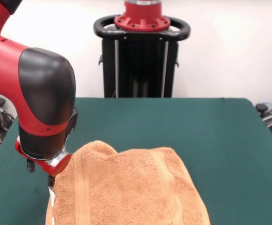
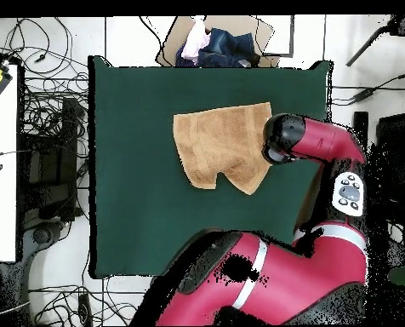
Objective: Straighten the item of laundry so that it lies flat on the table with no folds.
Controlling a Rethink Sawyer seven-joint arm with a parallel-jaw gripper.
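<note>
Orange-tan terry towel [image 2: 221, 145] is seen rumpled near the table's [image 2: 138, 213] far edge, long axis along that edge (gripper [image 1: 51, 180] at one end, grip state undeterminable).

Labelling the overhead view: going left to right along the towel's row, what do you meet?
Bare green table → orange towel → the arm's black-and-red wrist at the towel's right edge → white remote-like device.

Orange-tan towel [image 1: 131, 187] humped, rumpled on green tabletop [image 1: 210, 136]; tool [image 1: 50, 180] at towel's left edge, touching cloth, grip hidden; red-black arm [image 1: 42, 98] above it
</note>
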